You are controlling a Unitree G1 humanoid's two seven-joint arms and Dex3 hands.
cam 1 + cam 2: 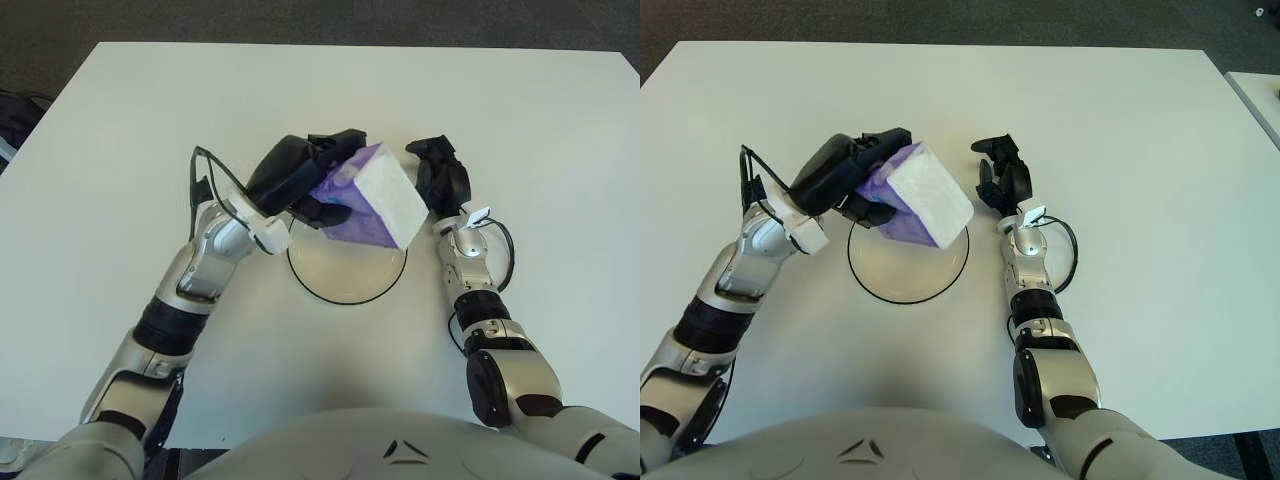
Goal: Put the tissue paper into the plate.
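The left hand [305, 180] is up over the white table [120, 130]. Its black fingers [335, 212] are wrapped around a pack of tissues [372, 198] and pinch it tight. The pack is purple with one white side. It is tilted, and its white side points to about 4 o'clock. The left arm [195, 280] comes up from about 7 o'clock and reaches toward the middle of the table. A thin black cable [205, 170] loops by the wrist.

The pack is in the air, over the far edge of the plate [345, 275], at the plate's 12 o'clock. It hides that part of the rim. I cannot tell if a corner of the pack touches the plate. The plate is round and pale with a dark rim. It sits flat in the middle of the table, and nothing lies inside it.

The right hand [1002, 175] is just beside the plate, at about 2 o'clock from it. It holds nothing. Its black fingers are loose and a little bent, and they point to the far side of the table.
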